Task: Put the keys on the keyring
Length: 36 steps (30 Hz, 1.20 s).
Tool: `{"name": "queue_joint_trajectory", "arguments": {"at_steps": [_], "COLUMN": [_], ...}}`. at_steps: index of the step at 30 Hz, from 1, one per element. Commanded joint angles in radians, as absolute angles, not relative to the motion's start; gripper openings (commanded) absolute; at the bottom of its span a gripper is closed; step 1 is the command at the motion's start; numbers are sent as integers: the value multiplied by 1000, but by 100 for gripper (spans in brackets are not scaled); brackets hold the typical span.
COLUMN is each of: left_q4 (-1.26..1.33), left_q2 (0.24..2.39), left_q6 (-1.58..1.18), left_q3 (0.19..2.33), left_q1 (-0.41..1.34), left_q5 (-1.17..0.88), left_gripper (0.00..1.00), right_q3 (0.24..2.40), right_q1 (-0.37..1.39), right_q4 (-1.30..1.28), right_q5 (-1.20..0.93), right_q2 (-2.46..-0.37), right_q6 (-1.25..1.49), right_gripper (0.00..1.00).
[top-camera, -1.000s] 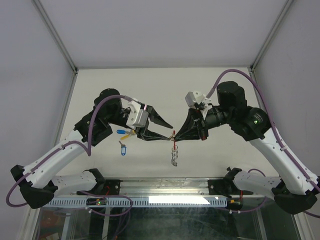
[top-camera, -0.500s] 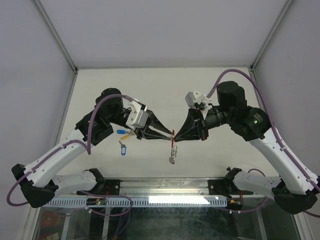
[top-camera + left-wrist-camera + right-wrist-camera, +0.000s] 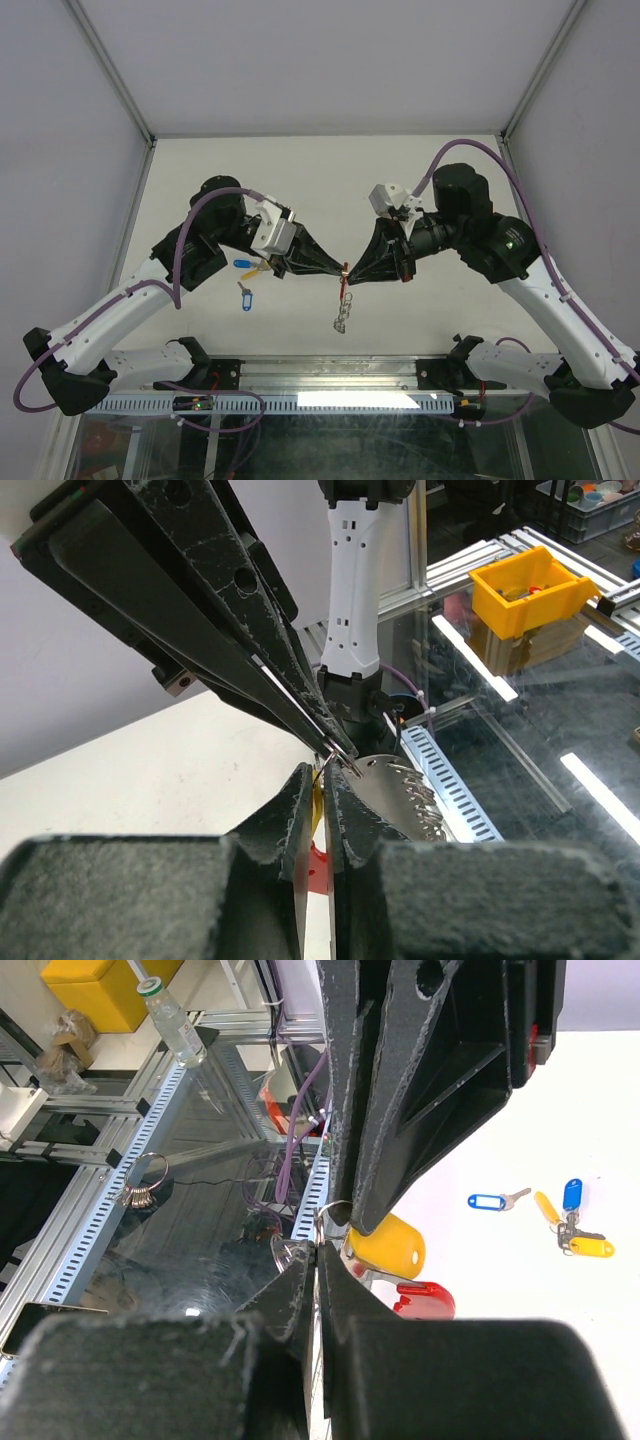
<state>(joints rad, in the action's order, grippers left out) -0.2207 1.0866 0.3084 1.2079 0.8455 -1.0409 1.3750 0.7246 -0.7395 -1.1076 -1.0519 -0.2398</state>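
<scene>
My right gripper (image 3: 351, 270) pinches the keyring (image 3: 342, 315), which dangles beneath its tips. My left gripper (image 3: 339, 268), tip-to-tip opposite, closes on the same ring. I judge steady, slow threading matters here.

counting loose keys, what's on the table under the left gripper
A bunch of keys, one blue tag and two yellow, lies there, with a lone blue key nearby. From above, the left gripper covers part of the bunch.
</scene>
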Motion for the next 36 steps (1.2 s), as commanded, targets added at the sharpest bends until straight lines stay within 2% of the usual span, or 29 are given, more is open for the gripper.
{"name": "queue_joint_trajectory", "arguments": {"at_steps": [1,3,22,36], "left_q4": [-153,-148,-147,-128], "left_q2": [1072,1069,1011,1012], "left_q6": [298,296,311,300], "left_q3": [1231,1228,1181,1172], "left_q1": [859,859,858,859], "left_q5": [-1033,-1031,-923,-880], "left_gripper": [3,0,0,0], "right_q3": [1374,1370,1322,1179], "right_q1": [729,729,727,727], "right_q4": [-674,-667,-509,-168], "right_q5": [-1121,-1116,-946,-831], "right_q2": [-1027,-1024,-919,-828], "right_q6": [-220,-214,-83,163], "right_gripper": [0,0,0,0]}}
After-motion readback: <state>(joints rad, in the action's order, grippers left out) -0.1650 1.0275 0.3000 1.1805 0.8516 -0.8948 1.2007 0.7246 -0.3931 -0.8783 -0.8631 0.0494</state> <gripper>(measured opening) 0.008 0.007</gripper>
